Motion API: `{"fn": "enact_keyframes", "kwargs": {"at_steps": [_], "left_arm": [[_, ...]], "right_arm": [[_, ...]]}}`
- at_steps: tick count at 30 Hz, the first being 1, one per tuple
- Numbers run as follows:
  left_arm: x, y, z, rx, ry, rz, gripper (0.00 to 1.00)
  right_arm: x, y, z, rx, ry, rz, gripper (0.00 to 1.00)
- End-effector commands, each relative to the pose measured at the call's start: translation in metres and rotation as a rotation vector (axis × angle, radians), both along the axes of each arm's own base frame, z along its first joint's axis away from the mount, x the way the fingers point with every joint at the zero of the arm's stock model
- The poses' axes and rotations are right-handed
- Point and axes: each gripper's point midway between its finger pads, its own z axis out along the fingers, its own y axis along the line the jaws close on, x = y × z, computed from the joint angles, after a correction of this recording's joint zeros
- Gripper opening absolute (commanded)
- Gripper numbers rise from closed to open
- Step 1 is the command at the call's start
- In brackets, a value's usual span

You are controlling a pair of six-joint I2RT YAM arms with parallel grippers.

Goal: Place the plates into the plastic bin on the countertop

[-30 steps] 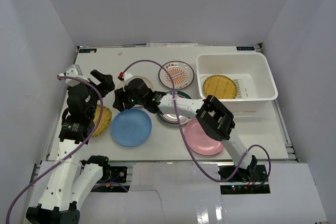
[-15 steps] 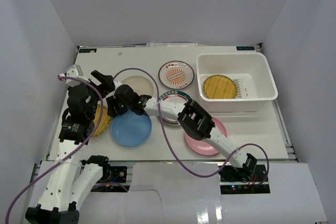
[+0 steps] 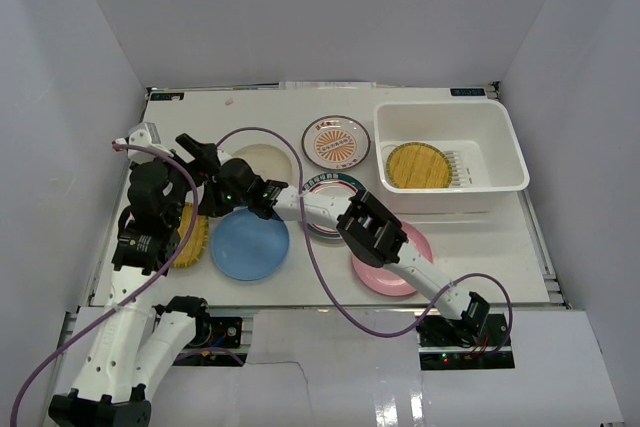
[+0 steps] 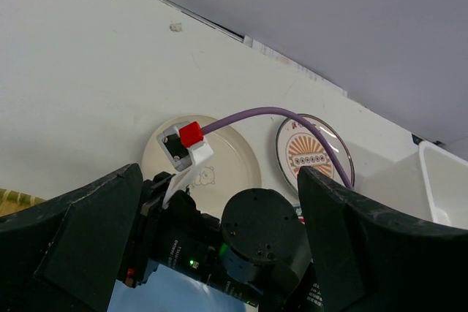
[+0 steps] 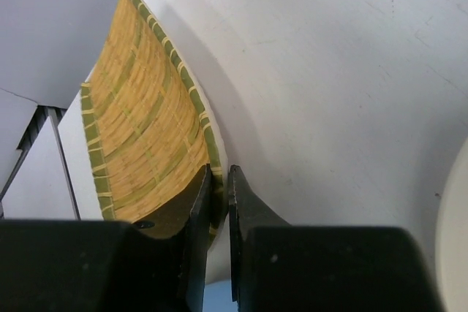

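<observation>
By the left edge of the surface (image 3: 250, 112) lies a yellow woven round plate (image 5: 146, 129), its rim pinched between the right arm's fingers (image 5: 199, 210), which are clenched on it. The left arm's fingers (image 3: 196, 152) hang spread wide just beyond the plate, released and holding nothing. At the far right corner, the white rectangular plastic bin (image 3: 450, 108) holds a second woven plate (image 3: 418, 165).

The yellow plate (image 5: 139, 144) looks woven, the countertop (image 5: 329, 71) matte, the plastic bin (image 3: 480, 199) smooth.
</observation>
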Motion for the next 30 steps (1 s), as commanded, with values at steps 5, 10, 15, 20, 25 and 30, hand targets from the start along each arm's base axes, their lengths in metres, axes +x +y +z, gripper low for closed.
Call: {"fn": "enact_keyframes", "kwargs": {"at_steps": [5,10,15,20,25,30], "left_arm": [[-0.015,-0.036,0.061,0.019,-0.146,-0.228,0.98],[-0.035,-0.046,0.098,-0.013,-0.233,-0.299,0.98],[-0.025,-0.047,0.068,-0.054,-0.178,-0.280,0.98],[0.006,-0.051,-0.003,-0.073,0.018,-0.261,0.98],[0.031,-0.048,-0.048,-0.070,0.148,-0.210,0.98],[0.053,-0.056,-0.077,-0.104,0.239,-0.212,0.98]], "right_arm": [[0.050,-0.029,0.190,0.311,-0.195,-0.127,0.08],[0.089,-0.134,0.262,0.464,-0.245,-0.251,0.08],[0.125,-0.275,0.266,0.487,-0.235,-0.438,0.08],[0.149,-0.423,0.252,0.464,-0.266,-0.677,0.08],[0.129,-0.543,0.213,0.434,-0.233,-0.902,0.08],[0.116,-0.619,0.187,0.397,-0.226,-1.098,0.08]]}}
